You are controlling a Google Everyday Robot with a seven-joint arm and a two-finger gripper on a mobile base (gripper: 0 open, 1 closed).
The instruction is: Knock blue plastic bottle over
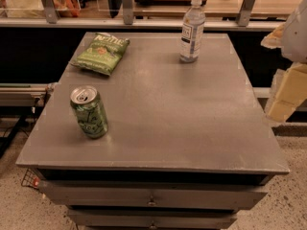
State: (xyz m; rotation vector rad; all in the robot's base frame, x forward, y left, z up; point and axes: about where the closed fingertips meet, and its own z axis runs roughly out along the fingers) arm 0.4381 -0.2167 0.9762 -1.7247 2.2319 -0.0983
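Nearest me, at the bottom of the frame, are two drawers [151,198] stacked under the table [182,123], each with a small knob in the middle. On the grey top, lower left, stands one green can [89,112], upright and leaning a little, its pull-tab end facing up.

At the right edge of the frame, about mid-height, is the gripper [288,87]: pale cream blocks partly cut off by the border, with a white rounded part of the arm [296,30] above them. It hangs beside the table's right edge, off the top. I cannot tell whether the claw is spread or closed.

Further back, upper left, one green chip bag [101,52] lies flat near the far left corner.

The one bottle [192,29] stands upright near the table's far edge, right of centre, white cap on top, white label facing me. It sits up and to the left of the gripper, well apart from it, with the bare far right corner of the table between them. It is also well apart from the can and the bag.
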